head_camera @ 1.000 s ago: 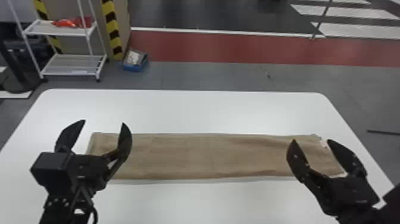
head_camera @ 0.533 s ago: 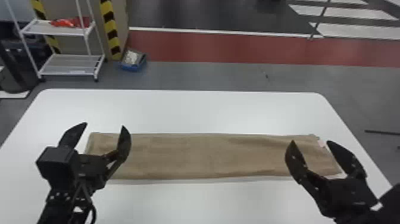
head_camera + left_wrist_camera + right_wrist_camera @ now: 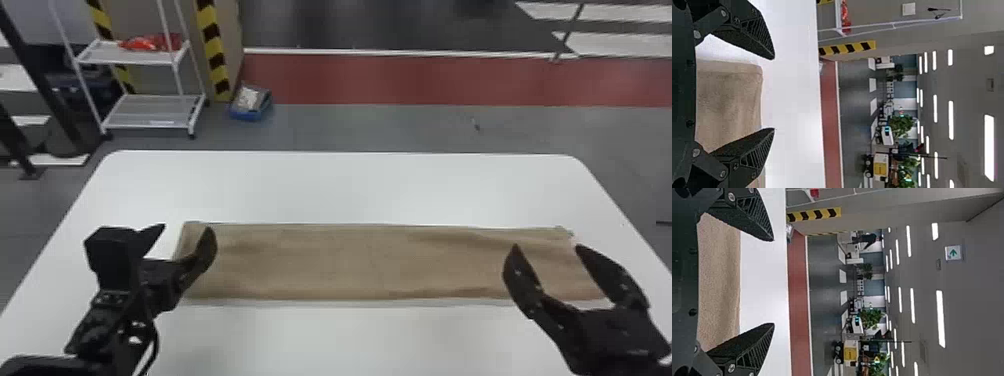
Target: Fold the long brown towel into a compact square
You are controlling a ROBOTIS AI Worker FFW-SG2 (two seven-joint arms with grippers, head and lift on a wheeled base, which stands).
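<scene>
The long brown towel lies flat (slightly rumpled); it spans the white table.

The table is white and smooth, with a straight far edge and rounded far corners. The towel lies on it as one long brown strip running left to right, spread out flat with slight ripples toward its right end. A pale band follows its near edge. White tabletop shows beyond the towel, in front of it and past both ends.

Head view looks down, wrist views outward.
</scene>
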